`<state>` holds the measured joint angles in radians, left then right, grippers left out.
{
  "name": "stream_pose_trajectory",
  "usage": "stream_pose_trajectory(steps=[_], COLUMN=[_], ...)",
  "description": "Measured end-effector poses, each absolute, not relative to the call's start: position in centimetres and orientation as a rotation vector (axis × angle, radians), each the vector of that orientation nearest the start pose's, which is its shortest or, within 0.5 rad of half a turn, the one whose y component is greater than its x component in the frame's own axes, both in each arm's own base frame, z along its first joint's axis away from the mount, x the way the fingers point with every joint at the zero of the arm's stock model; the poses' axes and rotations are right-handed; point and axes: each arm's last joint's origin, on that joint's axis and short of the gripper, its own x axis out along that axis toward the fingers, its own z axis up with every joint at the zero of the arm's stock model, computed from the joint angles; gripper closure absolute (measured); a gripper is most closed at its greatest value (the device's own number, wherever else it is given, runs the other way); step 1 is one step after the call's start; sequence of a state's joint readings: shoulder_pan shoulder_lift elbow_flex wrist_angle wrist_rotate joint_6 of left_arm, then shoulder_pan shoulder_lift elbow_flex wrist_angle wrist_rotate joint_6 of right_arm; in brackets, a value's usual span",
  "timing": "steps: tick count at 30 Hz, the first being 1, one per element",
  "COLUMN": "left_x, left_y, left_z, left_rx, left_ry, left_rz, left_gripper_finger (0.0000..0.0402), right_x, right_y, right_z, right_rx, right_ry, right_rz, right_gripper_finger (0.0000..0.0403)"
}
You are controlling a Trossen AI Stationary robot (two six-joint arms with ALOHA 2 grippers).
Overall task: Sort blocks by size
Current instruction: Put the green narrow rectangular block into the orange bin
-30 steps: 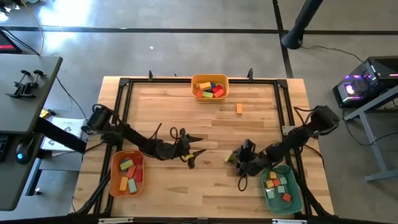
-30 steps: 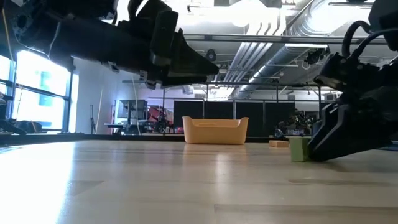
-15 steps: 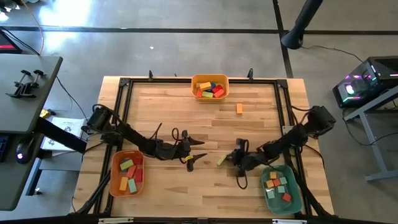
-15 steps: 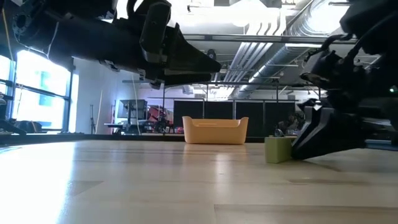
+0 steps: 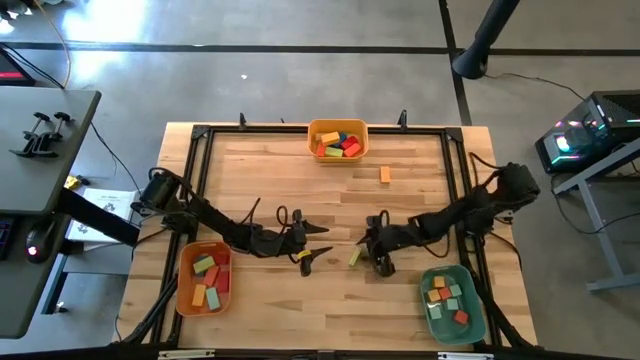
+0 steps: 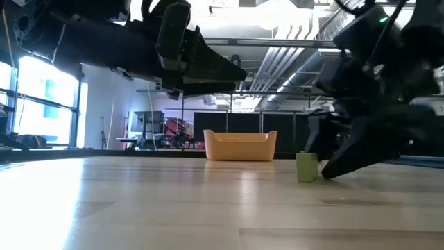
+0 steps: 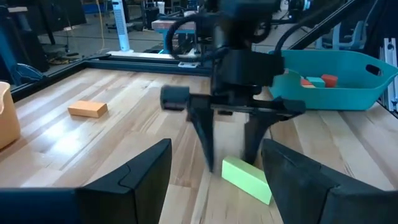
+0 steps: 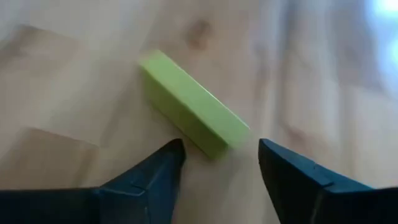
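Spread right gripper (image 5: 368,252) fingers are held beside the green block (image 5: 355,257); it could be knocked toward nine o'clock.

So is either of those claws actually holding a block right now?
No. The right gripper stands open over the green block, which lies on the table. The left gripper is open too, with nothing in it.

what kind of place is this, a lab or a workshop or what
Most likely a robotics lab in an industrial-style room. A framed wooden table stands on bare concrete floor, exposed ducts run along the ceiling, and a desk with a lit computer sits beside it.
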<state>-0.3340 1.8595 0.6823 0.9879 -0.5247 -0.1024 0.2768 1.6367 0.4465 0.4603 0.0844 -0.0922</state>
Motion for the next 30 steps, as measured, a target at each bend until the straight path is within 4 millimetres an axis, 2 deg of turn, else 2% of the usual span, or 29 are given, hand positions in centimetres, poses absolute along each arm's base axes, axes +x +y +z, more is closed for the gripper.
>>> stream_pose_trajectory(steps=[3,8,11,16,19,23,27,30], left_x=[32.2,32.2,32.2,32.1,32.1,32.1,32.8,33.5], left_y=[-9.6,-9.6,-9.6,-9.6,-9.6,-9.9,-11.4,-12.1], left_z=[13.6,13.5,13.5,13.3,13.1,13.2,14.0,14.9], left_rx=[-0.023,-0.047,-0.047,-0.033,-0.009,0.155,0.458,0.628], left_ry=[0.163,0.164,0.164,0.194,0.211,0.229,0.23,0.215], left_rz=[0.199,0.202,0.202,0.204,0.204,0.169,0.045,0.009], left_gripper_finger=[0.0167,0.0167,0.0167,0.0167,0.0167,0.0167,0.0167,0.0165], right_x=[25.7,26.7,27.0,27.2,27.4,27.7,27.6,27.6], right_y=[6.1,5.2,5.0,5.0,4.8,4.3,3.5,2.7], right_z=[9.4,8.2,7.8,8.0,8.9,10.8,12.2,12.3], right_rx=[-0.237,-0.199,-0.142,-0.042,0.012,0.095,0.197,0.272], right_ry=[0.623,0.598,0.609,0.615,0.568,0.492,0.467,0.478], right_rz=[0.367,0.473,0.496,0.429,0.321,0.221,0.297,0.376], right_gripper_finger=[0.0184,0.0201,0.024,0.0353,0.0348,0.0343,0.0342,0.0347])
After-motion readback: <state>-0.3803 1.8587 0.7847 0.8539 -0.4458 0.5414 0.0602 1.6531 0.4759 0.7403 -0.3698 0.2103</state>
